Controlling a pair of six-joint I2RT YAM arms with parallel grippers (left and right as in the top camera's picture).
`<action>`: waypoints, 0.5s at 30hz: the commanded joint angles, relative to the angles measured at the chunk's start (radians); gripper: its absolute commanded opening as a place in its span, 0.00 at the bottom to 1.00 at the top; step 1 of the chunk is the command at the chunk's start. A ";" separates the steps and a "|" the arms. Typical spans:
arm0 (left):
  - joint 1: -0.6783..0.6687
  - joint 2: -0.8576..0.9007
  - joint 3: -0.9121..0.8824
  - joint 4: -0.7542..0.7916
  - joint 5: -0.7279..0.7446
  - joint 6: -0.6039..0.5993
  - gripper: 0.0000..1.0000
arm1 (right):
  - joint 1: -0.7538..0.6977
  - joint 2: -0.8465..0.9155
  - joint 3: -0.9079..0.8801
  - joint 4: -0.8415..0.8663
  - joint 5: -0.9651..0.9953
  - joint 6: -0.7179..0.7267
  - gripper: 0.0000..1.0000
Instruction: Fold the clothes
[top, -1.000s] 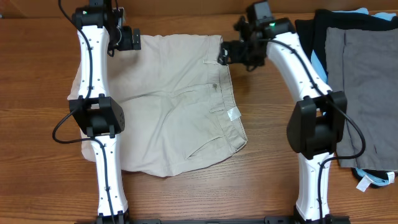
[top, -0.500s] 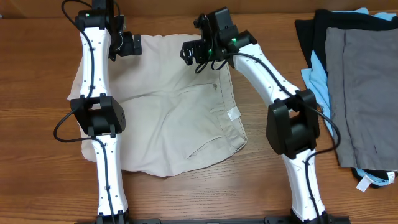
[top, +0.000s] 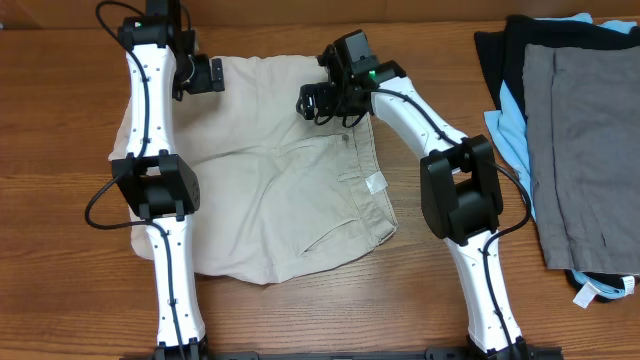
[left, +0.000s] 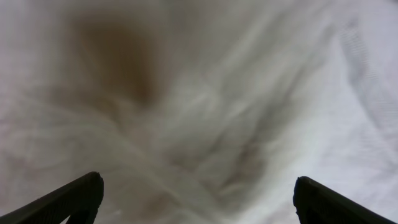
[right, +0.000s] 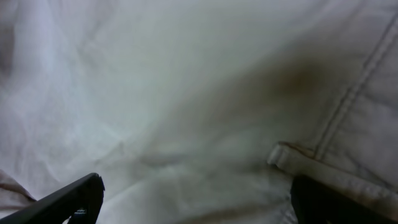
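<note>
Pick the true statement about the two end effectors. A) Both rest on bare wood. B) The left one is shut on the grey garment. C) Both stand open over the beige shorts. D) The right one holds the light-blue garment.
C: the wrist views show the left end effector and the right end effector spread wide with only pale cloth between, and overhead both sit over the far edge of the shorts.

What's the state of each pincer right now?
Left pincer: open, holding nothing, over the shorts.
Right pincer: open, holding nothing, also over the shorts.
</note>
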 joint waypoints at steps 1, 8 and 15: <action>0.023 0.014 0.004 -0.009 -0.074 -0.014 1.00 | -0.042 0.033 0.013 -0.037 0.057 0.031 1.00; 0.064 0.016 0.004 -0.016 -0.073 -0.081 1.00 | -0.105 0.033 0.013 -0.084 0.090 0.046 1.00; 0.082 0.019 -0.028 -0.019 -0.069 -0.108 1.00 | -0.172 0.034 0.013 -0.133 0.090 0.045 1.00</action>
